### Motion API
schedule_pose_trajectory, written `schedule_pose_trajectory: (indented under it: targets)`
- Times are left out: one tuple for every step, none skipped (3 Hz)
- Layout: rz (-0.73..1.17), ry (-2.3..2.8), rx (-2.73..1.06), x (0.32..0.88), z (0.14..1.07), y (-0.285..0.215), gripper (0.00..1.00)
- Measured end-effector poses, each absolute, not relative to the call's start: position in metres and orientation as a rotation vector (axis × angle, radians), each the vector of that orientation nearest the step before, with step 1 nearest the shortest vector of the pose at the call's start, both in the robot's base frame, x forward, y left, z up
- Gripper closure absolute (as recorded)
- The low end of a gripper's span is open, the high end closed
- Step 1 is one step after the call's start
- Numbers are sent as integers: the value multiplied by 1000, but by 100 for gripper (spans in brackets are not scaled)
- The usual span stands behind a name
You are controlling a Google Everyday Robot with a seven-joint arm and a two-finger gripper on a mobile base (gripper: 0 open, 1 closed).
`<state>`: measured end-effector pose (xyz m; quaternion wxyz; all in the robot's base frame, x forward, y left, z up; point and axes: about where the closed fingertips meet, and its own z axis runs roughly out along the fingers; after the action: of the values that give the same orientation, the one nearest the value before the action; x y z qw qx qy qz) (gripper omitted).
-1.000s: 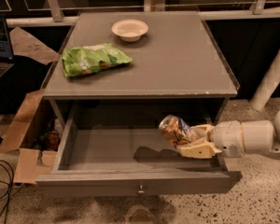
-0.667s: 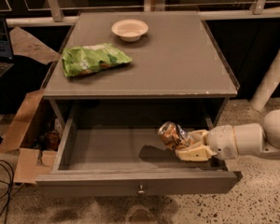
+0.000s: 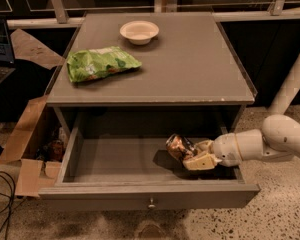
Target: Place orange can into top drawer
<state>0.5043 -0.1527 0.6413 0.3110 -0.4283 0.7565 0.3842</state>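
Camera view: the only view, looking down on the worktop and the pulled-out drawer beneath it.
Drawer: stood open toward the camera, its knob at the centre of the front panel and its floor bare apart from the can.
Can: the can hung tilted inside the drawer's right part, below the rim line, with its shadow close under it on the floor. Whether it touched the floor could not be told.
Tool: the tool reached in from the right over the drawer's side wall, its fingers clamped on the can's right end.
Arm: the pale arm lay low, outside the drawer's right corner.
Worktop items: a bowl at the back and a green bag on the left, both well apart from the work.
Step in hand: by my reading this was the placing itself, with the can carried in and brought low but not yet let go.
Next move: it likely called for settling the can onto the floor, spreading the fingers, then drawing out rightward and upward without catching the side wall or the worktop's front edge.
Risk: being round and tilted, the can might roll once freed.
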Motion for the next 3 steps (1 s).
schedule_pose_trajectory:
  targets:
    - [1016,1999,-1135,506,640,-151,82]
    - [1016,1999,-1135,506,640,-151,59]
    - [1016,1999,-1135,506,640,-151,36]
